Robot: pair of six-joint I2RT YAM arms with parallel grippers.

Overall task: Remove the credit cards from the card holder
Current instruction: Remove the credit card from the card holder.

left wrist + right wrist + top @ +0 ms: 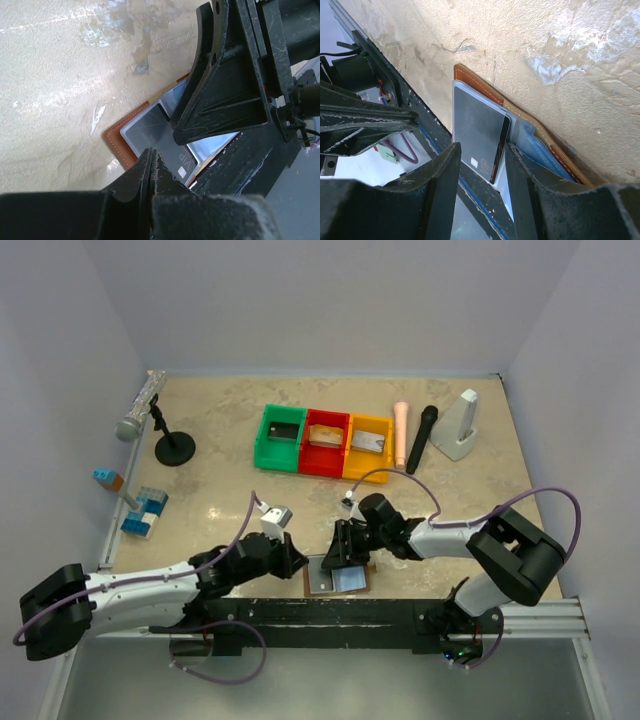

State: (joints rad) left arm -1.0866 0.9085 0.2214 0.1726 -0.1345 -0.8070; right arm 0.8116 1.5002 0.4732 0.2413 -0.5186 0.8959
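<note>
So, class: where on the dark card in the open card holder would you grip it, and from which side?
Pinch the dark card's printed end, nearest the black rail, one finger on each long edge. Come from the rail side: the card lies flat in the open card holder with its printed end toward the rail, so it should slide out that way. The open right gripper straddles it.

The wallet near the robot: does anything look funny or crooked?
No. A dark card lies flat in the open card holder, inside its edges, near the black rail at the table's near side. Nothing looks torn or spilled.
</note>
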